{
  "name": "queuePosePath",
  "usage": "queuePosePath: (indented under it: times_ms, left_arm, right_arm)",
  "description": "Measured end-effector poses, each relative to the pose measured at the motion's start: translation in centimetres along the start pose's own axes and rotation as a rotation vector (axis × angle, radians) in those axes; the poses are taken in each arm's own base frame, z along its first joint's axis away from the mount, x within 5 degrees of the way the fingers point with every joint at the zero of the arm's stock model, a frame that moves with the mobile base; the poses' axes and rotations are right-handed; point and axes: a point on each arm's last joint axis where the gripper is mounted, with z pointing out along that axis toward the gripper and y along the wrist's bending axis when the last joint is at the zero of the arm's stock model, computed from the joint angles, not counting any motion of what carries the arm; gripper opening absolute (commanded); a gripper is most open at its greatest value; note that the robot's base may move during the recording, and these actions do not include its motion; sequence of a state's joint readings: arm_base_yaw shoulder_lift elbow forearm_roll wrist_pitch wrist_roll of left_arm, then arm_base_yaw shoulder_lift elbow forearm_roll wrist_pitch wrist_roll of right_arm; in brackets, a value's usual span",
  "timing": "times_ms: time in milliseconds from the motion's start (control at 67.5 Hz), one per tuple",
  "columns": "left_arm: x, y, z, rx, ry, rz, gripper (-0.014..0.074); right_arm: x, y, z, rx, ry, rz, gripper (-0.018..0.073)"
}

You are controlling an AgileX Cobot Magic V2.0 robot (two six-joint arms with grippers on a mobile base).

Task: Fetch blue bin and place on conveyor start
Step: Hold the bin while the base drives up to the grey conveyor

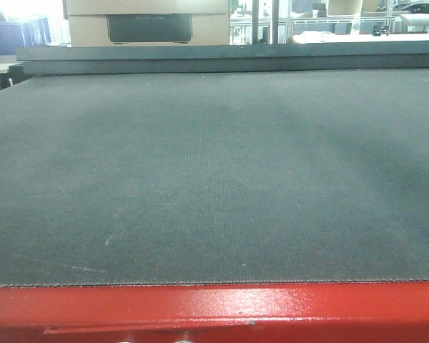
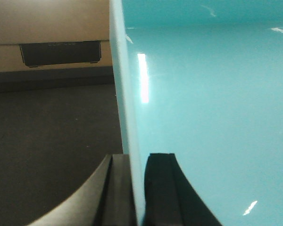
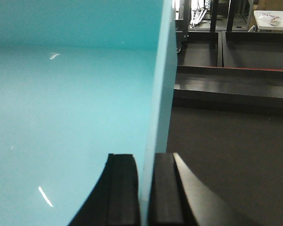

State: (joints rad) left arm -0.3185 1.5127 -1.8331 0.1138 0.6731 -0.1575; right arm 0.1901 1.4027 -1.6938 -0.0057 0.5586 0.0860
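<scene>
L wrist view, nearest first: left claw (image 2: 137, 188) clenched on the blue bin (image 2: 203, 117). Black pad (image 2: 160, 188) sits inside the tub at 5 o'clock and the other finger (image 2: 119, 188) outside at 7 o'clock, w/ the thin pale wall pinched btwn them. Wall runs upright from 6 to 12 o'clock. Glossy turquoise inside of the bin fills the 3 o'clock half, w/ a few glare streaks. Outside the wall, at 9 o'clock, is the dark grey woven surface (image 2: 47, 136). Farther back at 10–11 o'clock is a cardboard box (image 2: 47, 21) w/ a dark panel (image 2: 61, 52).

R wrist view: right claw (image 3: 145, 188) also clamped on a bin wall, one pad at 7 o'clock inside and one at 5 o'clock outside. Bin interior fills the 9 o'clock half. Surface lies at 3–4 o'clock. Beyond it at 2 o'clock is a dark ledge w/ a thin red edge (image 3: 236, 69), then dark frames. At 1 o'clock there's a white tabletop (image 3: 273, 19).

So the bin is held by both claws w/ the conveyor surface just outside each gripped wall. Can't tell if its bottom touches the belt.

Front view: glossy red frame (image 1: 214, 304) at 6 o'clock. The woven surface fills the middle. The box is far back at 11–12 o'clock.
</scene>
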Motion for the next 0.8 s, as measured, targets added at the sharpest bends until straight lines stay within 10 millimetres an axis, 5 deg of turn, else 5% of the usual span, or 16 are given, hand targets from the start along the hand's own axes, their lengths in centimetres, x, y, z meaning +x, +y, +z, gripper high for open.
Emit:
queuePosePath:
  times_ms: [800]
  left_arm:
    - [0.00,0.00,0.00,0.000,0.000,0.000,-0.0111]
  right_arm:
    - [-0.03,0.00,0.00,0.000,-0.004,0.000,-0.0151]
